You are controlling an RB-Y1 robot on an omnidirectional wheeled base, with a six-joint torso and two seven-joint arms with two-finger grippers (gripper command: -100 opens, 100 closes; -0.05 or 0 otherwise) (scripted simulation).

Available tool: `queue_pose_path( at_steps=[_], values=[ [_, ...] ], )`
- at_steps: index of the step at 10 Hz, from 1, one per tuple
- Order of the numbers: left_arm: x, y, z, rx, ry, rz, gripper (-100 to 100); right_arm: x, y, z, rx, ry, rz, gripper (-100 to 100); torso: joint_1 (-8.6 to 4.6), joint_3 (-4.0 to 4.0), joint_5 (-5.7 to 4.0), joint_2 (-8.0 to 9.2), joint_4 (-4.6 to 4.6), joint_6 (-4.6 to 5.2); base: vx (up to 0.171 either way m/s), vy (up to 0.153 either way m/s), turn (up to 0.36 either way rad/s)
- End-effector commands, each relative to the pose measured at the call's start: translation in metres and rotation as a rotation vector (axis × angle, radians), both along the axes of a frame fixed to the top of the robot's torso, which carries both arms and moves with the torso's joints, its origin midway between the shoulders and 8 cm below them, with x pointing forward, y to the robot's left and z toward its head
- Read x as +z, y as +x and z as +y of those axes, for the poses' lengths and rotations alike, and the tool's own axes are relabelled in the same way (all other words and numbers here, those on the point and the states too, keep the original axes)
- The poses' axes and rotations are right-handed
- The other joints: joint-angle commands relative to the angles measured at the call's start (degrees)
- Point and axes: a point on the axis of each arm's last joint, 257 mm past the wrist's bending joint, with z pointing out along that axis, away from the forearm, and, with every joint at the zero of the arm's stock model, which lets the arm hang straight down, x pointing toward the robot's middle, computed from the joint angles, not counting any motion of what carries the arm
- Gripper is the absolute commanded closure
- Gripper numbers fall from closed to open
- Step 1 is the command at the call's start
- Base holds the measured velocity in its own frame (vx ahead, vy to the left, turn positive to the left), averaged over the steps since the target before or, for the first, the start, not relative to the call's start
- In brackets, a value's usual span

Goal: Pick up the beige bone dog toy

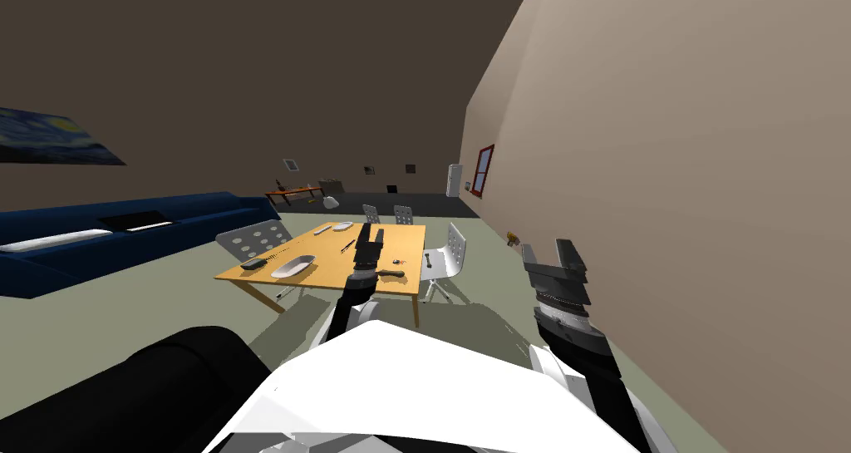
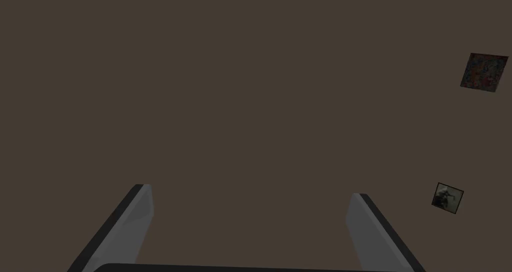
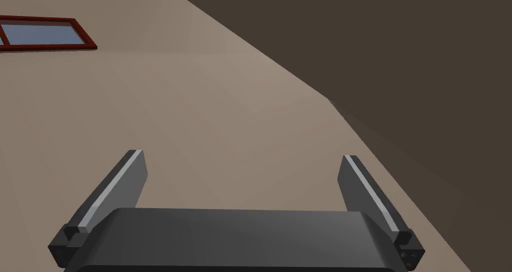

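Observation:
An orange table (image 1: 332, 265) stands ahead of me on the floor. A short brownish, bone-like thing (image 1: 392, 273) lies near its front right corner, too small to name surely. A small grey bone-shaped thing (image 1: 428, 259) sits on the seat of a white chair at the table's right edge. My left gripper (image 1: 370, 238) (image 2: 250, 189) is raised in front of the table, open and holding nothing. My right gripper (image 1: 553, 253) (image 3: 242, 154) is held up off to the right near the beige wall, open with nothing between its fingers.
White plates (image 1: 292, 266) and small dark items lie on the table. More white chairs (image 1: 253, 240) ring it. A dark blue sofa (image 1: 125, 236) runs along the left. The beige wall (image 1: 665, 224) is close on the right. Floor lies between me and the table.

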Motion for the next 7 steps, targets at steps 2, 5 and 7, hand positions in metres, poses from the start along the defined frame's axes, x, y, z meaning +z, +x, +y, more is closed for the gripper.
queue_pose_path(
  at_steps=[2,5,7],
  values=[
    [-0.014,0.009,-0.006,-0.052,-0.001,0.053,-100,0.000,0.000,0.000,0.000,0.000,0.000,0,-0.17,-0.02,-0.03,-0.04,-0.01,0.00,0.015,-0.075,0.009],
    [-0.046,0.022,-0.009,-0.121,-0.016,0.158,-100,0.000,0.000,0.000,0.000,0.000,0.000,0,-0.46,-0.06,-0.11,-0.11,-0.02,0.01,0.026,-0.120,0.000],
    [-0.070,0.029,-0.008,-0.155,-0.030,0.232,-100,0.000,0.000,0.000,0.000,0.000,0.000,0,-0.41,-0.09,-0.09,-0.17,-0.04,0.00,0.055,-0.098,-0.014]
  ],
)
